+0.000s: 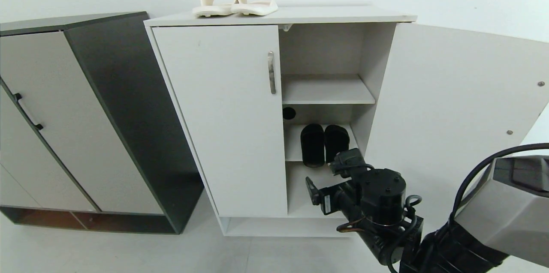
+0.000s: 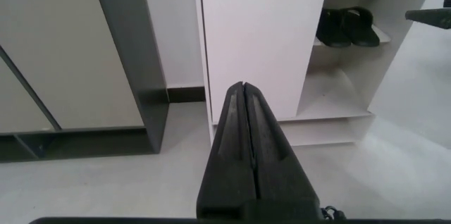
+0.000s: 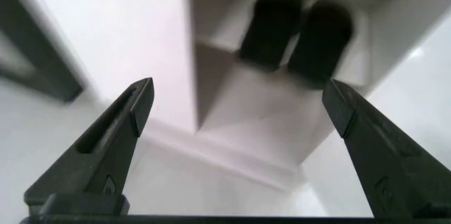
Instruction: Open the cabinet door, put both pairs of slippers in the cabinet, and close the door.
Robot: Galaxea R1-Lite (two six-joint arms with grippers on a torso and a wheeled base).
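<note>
A pair of black slippers (image 1: 324, 143) (image 2: 347, 27) (image 3: 296, 30) lies side by side on a lower shelf of the white cabinet (image 1: 279, 16). The cabinet's right door (image 1: 450, 106) is swung wide open; its left door (image 1: 223, 118) is closed. A pair of cream slippers (image 1: 234, 2) rests on the cabinet top. My right gripper (image 1: 328, 176) (image 3: 238, 90) hangs open in front of the open compartment, just below and short of the black slippers, holding nothing. My left gripper (image 2: 243, 89) is shut and empty, low in front of the closed left door.
A dark grey cabinet (image 1: 85, 114) with closed pale doors stands to the left of the white one. An upper shelf (image 1: 326, 89) and the bottom shelf (image 1: 309, 191) of the open side are bare. Pale floor (image 1: 128, 251) lies in front.
</note>
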